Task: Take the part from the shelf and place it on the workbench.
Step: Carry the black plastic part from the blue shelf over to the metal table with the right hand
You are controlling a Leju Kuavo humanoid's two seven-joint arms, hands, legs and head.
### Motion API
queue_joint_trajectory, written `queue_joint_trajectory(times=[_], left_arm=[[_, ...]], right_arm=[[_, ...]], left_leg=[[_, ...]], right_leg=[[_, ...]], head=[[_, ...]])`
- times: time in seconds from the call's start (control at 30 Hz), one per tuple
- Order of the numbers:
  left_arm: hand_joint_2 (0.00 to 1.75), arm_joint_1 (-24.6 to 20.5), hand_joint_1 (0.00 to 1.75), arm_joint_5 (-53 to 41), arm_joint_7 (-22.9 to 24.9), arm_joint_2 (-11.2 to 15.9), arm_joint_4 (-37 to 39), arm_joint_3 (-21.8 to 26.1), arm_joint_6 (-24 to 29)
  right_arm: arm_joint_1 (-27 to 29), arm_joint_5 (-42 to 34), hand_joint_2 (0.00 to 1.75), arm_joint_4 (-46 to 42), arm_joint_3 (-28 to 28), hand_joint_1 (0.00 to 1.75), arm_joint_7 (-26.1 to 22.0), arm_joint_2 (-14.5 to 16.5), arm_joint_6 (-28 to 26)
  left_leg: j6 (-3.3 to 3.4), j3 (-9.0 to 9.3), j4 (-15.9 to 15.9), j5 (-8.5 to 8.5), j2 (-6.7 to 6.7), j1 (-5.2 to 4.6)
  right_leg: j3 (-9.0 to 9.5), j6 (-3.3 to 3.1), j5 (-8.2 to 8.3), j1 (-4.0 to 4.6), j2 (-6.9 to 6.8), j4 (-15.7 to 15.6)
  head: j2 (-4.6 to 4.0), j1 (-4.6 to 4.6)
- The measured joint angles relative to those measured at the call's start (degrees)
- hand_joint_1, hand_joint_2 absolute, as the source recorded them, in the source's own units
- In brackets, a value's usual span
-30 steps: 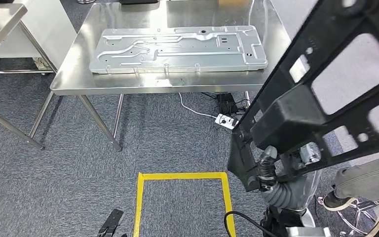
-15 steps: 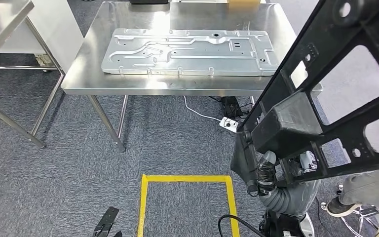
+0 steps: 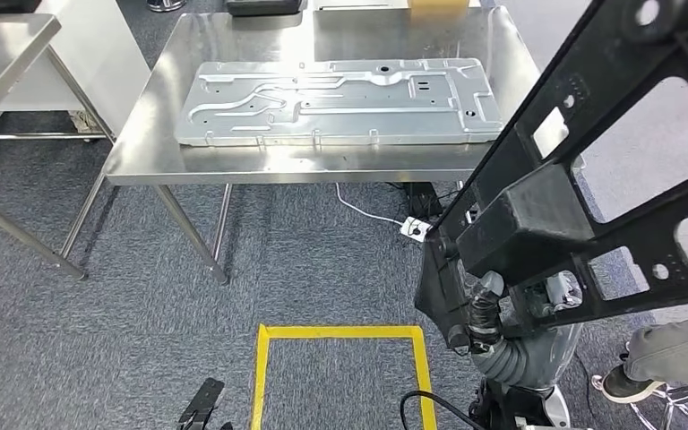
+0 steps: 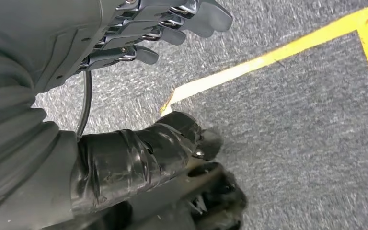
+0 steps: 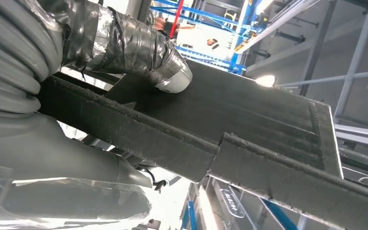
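Right hand (image 3: 482, 309) gripping black part (image 3: 582, 152), no legible writing

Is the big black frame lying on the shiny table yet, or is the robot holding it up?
Held up, off the table. The right robot hand grips the black frame above the floor, short of the workbench.

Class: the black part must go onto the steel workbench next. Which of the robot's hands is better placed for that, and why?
The right hand: it already grips the black frame part beside the workbench. The left hand hangs low over the carpet, holding nothing.
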Motion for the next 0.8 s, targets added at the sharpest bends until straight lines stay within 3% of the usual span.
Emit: queue_joint_trajectory(times=[0.07, 0.13, 0.23, 0.3, 0.37, 0.43, 0.5, 0.53, 0.57, 0.63, 0.67, 0.7, 0.8], left_arm=[[1.75, 0.1, 0.0, 0.0, 0.0, 0.0, 0.0, 0.0, 0.0], [1.75, 0.0, 0.0, 0.0, 0.0, 0.0, 0.0, 0.0, 0.0], [1.75, 0.0, 0.0, 0.0, 0.0, 0.0, 0.0, 0.0, 0.0], [1.75, 0.1, 0.0, 0.0, 0.0, 0.1, 0.0, 0.0, 0.0], [1.75, 0.0, 0.0, 0.0, 0.1, 0.2, 0.0, 0.0, 0.0], [1.75, -0.1, 0.0, 0.0, 0.4, 0.3, 0.0, 0.0, 0.0], [1.75, -0.1, 0.0, 0.0, 0.6, 0.3, 0.0, 0.0, 0.0], [1.75, 0.0, 0.0, 0.0, 0.7, 0.3, 0.0, 0.0, -0.1], [1.75, 0.0, 0.0, 0.0, 0.7, 0.3, 0.0, 0.0, -0.1], [1.75, 0.0, 0.0, 0.0, 0.8, 0.2, 0.0, 0.0, -0.2], [1.75, -0.1, 0.0, 0.0, 0.8, 0.2, 0.0, 0.0, -0.2], [1.75, -0.1, 0.0, 0.0, 0.8, 0.2, 0.0, 0.0, -0.2], [1.75, -0.3, 0.0, 0.0, 0.8, 0.3, 0.0, 0.0, -0.1]], right_arm=[[0.0, -0.1, 1.75, 0.0, 0.0, 1.75, 0.0, 0.0, 0.0], [0.0, -0.1, 1.75, 0.0, 0.0, 1.75, -0.1, 0.0, 0.0], [0.0, -0.3, 1.75, 0.0, -0.1, 1.75, -0.1, 0.1, 0.0], [0.0, -0.4, 1.75, 0.0, -0.1, 1.75, -0.1, 0.1, 0.0], [0.0, -0.4, 1.75, 0.0, -0.2, 1.75, -0.1, 0.1, 0.0], [0.1, -0.4, 1.75, 0.1, -0.3, 1.75, -0.1, 0.1, 0.0], [0.2, -0.6, 1.75, 0.3, -0.4, 1.75, 0.1, 0.1, 0.0], [0.2, -0.7, 1.75, 0.4, -0.5, 1.75, 0.1, 0.1, 0.0], [0.2, -0.8, 1.75, 0.5, -0.5, 1.75, 0.2, 0.1, 0.0], [0.2, -1.0, 1.75, 0.6, -0.6, 1.75, 0.2, 0.1, 0.0], [0.2, -1.0, 1.75, 0.7, -0.6, 1.75, 0.2, 0.1, 0.0], [0.3, -1.0, 1.75, 0.7, -0.7, 1.75, 0.2, 0.1, 0.0], [0.3, -1.0, 1.75, 0.8, -0.8, 1.75, 0.2, 0.1, 0.0]], left_leg=[[0.11, 1.97, -6.7, 5.16, 0.1, 0.16], [0.61, 4.79, -12.9, 7.65, 0.21, -0.14], [1.81, 6.63, -15.4, 6.45, 0.16, -0.83], [2.57, 8.15, -16.3, 5.87, 0.13, -0.8], [3.19, 9.89, -16.8, 5.09, 0.1, -0.72], [3.55, 11.43, -16.9, 3.83, 0.02, -0.74], [3.58, 13.4, -16.9, 2.28, -0.22, -0.74], [3.49, 14.58, -16.8, 1.4, -0.37, -0.72], [3.35, 15.72, -16.8, 0.47, -0.49, -0.7], [2.86, 17.4, -16.6, -1.36, -0.69, -0.79], [2.54, 17.74, -16.5, -2.12, -0.75, -0.85], [2.23, 18.08, -16.5, -2.57, -0.81, -0.88], [1.39, 17.68, -14.6, -2.23, -0.69, -0.71]], right_leg=[[1.58, 0.29, -1.18, -0.05, 0.05, 0.0], [2.58, 0.86, -2.27, -0.08, 0.02, -0.3], [3.61, 1.81, -2.54, -0.3, 0.04, -0.7], [3.0, 2.15, -1.86, -0.49, 0.0, 1.8], [-1.05, 2.32, -2.09, -0.57, 0.0, 8.1], [-6.41, 2.49, -4.93, -0.49, 0.01, 14.4], [-9.76, 2.54, -7.51, -0.5, 0.01, 15.4], [-10.3, 2.49, -6.92, -0.5, 0.01, 13.6], [-10.32, 2.39, -4.5, -0.5, 0.01, 10.6], [-10.01, 2.0, 3.18, -0.31, 0.03, 4.8], [-9.85, 1.7, 5.96, -0.19, 0.09, 3.2], [-9.79, 1.32, 7.27, -0.03, 0.16, 2.6], [-8.58, 0.11, 6.56, -0.02, 0.31, 2.0]], head=[[0.0, 0.0], [0.01, 0.1], [0.01, 0.33], [0.0, 0.45], [0.0, 0.63], [0.0, 0.73], [0.0, 0.75], [0.0, 0.77], [0.0, 0.79], [0.0, 0.84], [0.0, 0.77], [0.0, 0.73], [0.0, 0.57]])
